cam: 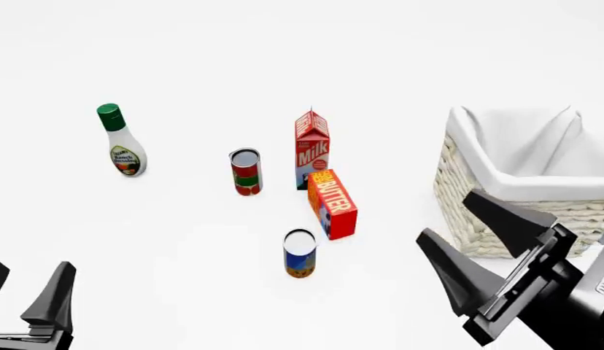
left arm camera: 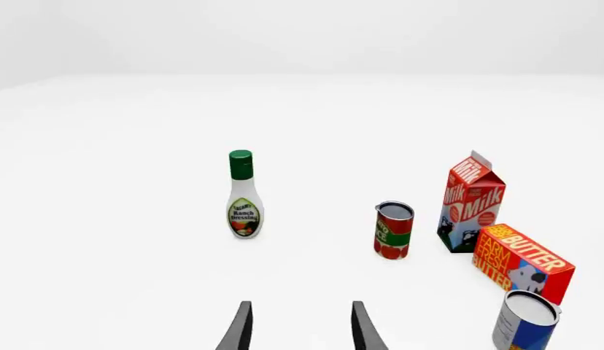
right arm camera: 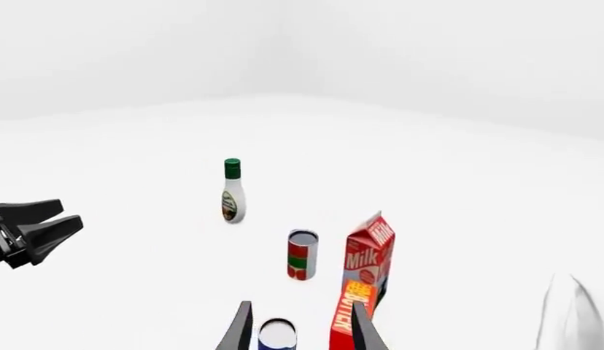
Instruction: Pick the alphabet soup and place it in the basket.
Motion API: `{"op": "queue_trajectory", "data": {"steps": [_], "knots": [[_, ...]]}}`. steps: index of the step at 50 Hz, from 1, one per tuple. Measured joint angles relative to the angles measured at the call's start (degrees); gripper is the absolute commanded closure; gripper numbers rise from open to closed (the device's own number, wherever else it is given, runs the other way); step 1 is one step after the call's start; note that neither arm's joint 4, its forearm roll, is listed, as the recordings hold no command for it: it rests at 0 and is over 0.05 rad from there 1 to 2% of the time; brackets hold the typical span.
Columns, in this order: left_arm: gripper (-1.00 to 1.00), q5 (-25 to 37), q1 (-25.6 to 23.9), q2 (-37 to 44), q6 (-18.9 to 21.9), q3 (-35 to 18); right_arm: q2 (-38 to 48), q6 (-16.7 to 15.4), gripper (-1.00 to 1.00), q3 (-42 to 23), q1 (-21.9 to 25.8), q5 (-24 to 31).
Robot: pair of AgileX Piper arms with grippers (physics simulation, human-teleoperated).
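The alphabet soup (cam: 300,254) stands upright on the table (cam: 185,240), free of both grippers and just in front of the butter box (cam: 333,203), with a narrow gap between the two. The approach step is judged to be in hand: the right gripper (cam: 484,235) is held above the table to the right of the can, its jaws spread wide and nothing gripped, and in the right wrist view the can (right arm camera: 276,335) is seen between the fingertips. For the next move, a descent around the can is called for, with the butter box to be cleared. The basket (cam: 528,186) lies well to the right of the can, beyond the right gripper. The left gripper (cam: 28,290) is parked to the can's left, open and empty. Behind the butter box stand the milk carton (cam: 312,148) and the red and green can (cam: 246,171); the dressing bottle (cam: 121,140) is farther left.
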Motion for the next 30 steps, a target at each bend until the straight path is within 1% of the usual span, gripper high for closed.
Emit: {"op": "queue_trajectory", "data": {"steps": [14, 30], "knots": [[-1.0, 0.0, 0.0, 0.0, 0.0, 0.0, 6.5, 0.1, -1.0, 0.0, 1.9, -5.6], [-1.0, 0.0, 0.0, 0.0, 0.0, 0.0, 13.3, 0.5, -1.0, -0.1, 2.6, -10.9]]}}
